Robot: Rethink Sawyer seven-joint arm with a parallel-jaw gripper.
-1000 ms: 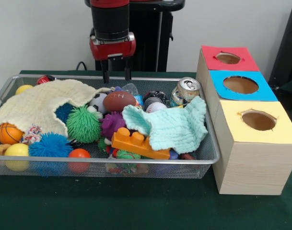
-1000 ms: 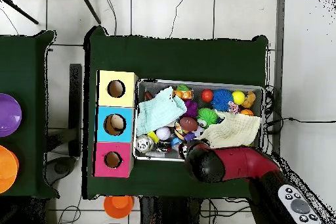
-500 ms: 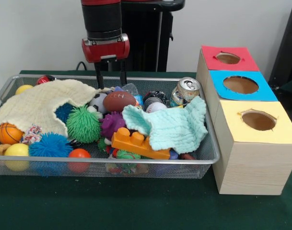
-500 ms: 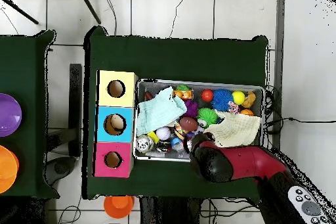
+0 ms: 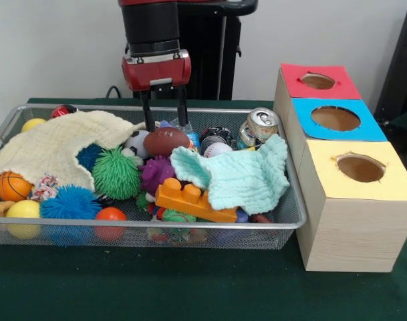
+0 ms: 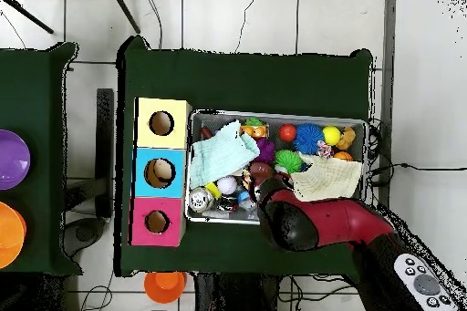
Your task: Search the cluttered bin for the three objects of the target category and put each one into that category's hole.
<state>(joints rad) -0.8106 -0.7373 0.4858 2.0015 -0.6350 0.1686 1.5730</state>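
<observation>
The gripper (image 5: 165, 115) hangs over the far side of the wire bin (image 5: 210, 226) with its fingers (image 5: 149, 113) apart, their tips just above the brown toy football (image 5: 166, 141) and straddling it without visible contact. The football lies near the bin's centre, with the cream cloth (image 5: 53, 146) at its 9 o'clock, the mint cloth (image 5: 246, 177) at 4 o'clock and the drink can (image 5: 258, 127) at 3 o'clock. On the desk (image 5: 156, 287), the three-hole box (image 5: 343, 221) stands just beside the bin at 3 o'clock, its red hole (image 5: 317, 81), blue hole (image 5: 335, 118) and yellow hole (image 5: 361, 168) facing up.

Black-and-red arm (image 5: 152, 30) with two thin dark fingers (image 5: 148, 111).
</observation>
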